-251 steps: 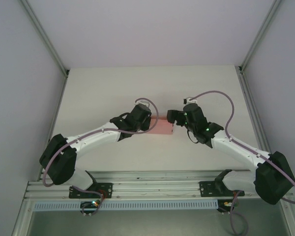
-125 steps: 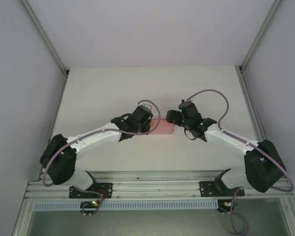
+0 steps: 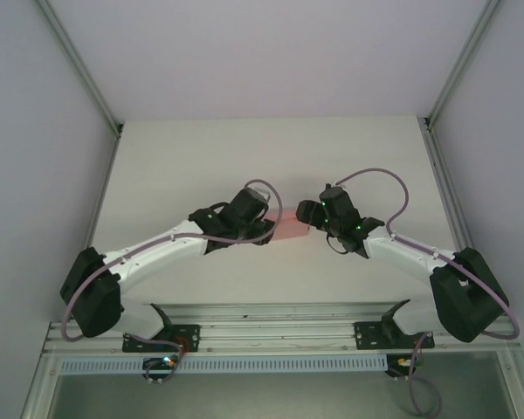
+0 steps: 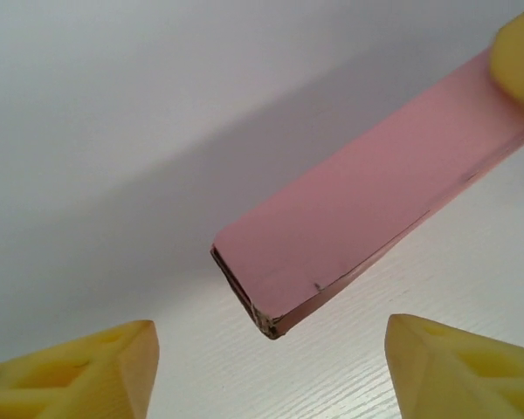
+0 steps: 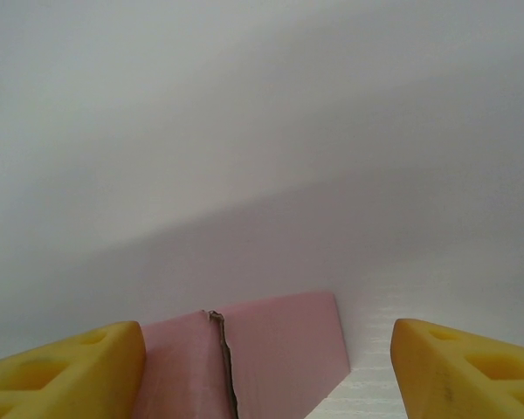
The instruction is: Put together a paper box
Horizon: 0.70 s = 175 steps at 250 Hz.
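Left gripper [image 3: 269, 227] at 9 o'clock of the paper box [image 3: 290, 230], right gripper [image 3: 311, 220] at 3 o'clock, both gaping wide and empty, seemingly bracketing its ends to square it.

From above, you get little of the small pink thin-card box [image 3: 290, 230]: both wrists cover its ends. In your left wrist view its far end runs off the right edge, beside a blurred yellow fingertip [image 4: 520, 52] cut by the corner. Your right wrist view crops the box's lower part.
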Each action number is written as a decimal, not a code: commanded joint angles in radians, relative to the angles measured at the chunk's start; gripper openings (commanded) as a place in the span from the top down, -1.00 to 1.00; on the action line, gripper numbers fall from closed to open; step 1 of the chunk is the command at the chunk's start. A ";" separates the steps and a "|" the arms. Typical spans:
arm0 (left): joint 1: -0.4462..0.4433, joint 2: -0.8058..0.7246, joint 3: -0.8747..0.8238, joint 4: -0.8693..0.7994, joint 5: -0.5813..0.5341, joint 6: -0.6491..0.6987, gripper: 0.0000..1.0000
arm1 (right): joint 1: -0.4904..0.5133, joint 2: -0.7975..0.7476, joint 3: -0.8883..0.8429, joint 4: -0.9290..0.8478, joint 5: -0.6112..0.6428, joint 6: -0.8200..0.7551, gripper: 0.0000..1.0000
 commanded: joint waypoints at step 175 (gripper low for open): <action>0.223 0.106 -0.330 0.434 0.393 -0.163 0.29 | 0.001 0.071 -0.136 0.014 -0.036 -0.024 0.06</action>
